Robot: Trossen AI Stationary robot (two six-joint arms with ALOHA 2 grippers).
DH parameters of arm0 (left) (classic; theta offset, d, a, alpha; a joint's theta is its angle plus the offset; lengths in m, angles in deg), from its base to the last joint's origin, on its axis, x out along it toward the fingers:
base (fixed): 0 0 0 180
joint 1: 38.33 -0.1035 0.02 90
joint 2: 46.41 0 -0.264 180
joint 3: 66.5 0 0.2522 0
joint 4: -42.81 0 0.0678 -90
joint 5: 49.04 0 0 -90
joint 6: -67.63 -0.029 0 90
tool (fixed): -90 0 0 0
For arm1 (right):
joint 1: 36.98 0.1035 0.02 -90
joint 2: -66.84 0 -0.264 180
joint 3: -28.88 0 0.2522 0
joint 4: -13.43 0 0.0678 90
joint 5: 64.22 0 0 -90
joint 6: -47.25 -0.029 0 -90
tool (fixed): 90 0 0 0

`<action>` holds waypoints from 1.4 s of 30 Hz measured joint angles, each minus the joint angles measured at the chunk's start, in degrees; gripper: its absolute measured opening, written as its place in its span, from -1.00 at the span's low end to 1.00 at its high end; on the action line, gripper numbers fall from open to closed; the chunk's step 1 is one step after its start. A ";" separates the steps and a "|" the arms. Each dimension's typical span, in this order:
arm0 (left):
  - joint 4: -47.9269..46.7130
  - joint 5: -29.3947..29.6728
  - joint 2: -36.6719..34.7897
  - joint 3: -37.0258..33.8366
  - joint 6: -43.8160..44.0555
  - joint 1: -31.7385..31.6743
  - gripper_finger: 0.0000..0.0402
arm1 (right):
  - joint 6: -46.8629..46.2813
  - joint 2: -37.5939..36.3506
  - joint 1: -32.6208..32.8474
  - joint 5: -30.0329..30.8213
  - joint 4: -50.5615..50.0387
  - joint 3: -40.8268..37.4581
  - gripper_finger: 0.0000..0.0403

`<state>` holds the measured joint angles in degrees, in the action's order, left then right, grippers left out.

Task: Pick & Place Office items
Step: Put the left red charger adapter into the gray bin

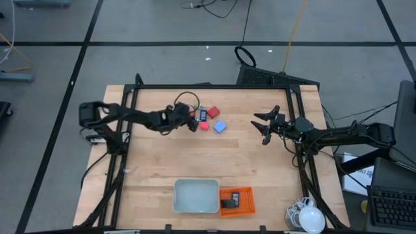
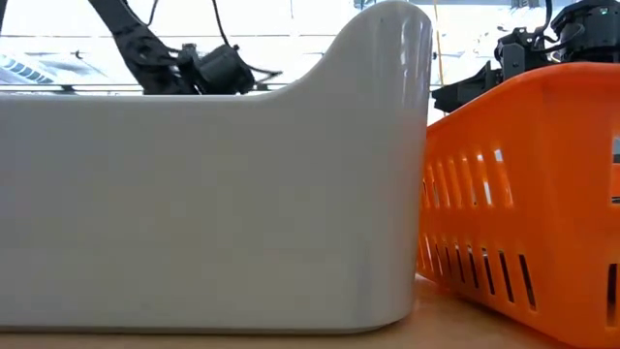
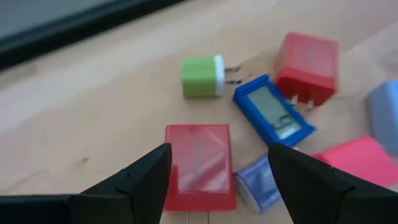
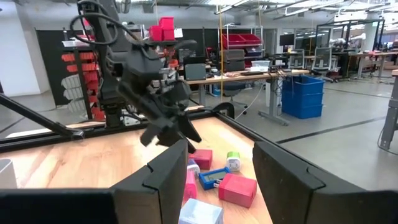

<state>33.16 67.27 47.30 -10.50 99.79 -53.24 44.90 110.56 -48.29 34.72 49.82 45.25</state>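
The office items lie in a cluster on the far middle of the table: a red block (image 1: 213, 112), a light blue block (image 1: 220, 127), a pink block (image 1: 204, 126) and a blue piece with a screen (image 1: 203, 115). My left gripper (image 1: 193, 122) hovers at the cluster's left side, open. In the left wrist view its fingers stand on either side of a flat red block (image 3: 199, 165), beside a green block (image 3: 202, 78), the blue screen piece (image 3: 273, 115) and another red block (image 3: 308, 65). My right gripper (image 1: 266, 127) waits open, right of the cluster.
A grey tray (image 1: 195, 207) and an orange mesh basket (image 1: 247, 207) holding a black flat piece (image 1: 231, 200) sit at the near edge; both fill the low view. A black frame borders the table (image 1: 214, 85). Bare wood lies between the cluster and the tray.
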 joint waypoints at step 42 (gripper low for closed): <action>-6.97 -3.38 3.06 0.61 10.43 -3.07 0.35 | 0.00 0.00 -0.02 -0.03 -0.35 0.01 -0.15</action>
<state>26.20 63.89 50.36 -9.89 110.22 -56.31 44.90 110.56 -48.31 34.69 49.47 45.25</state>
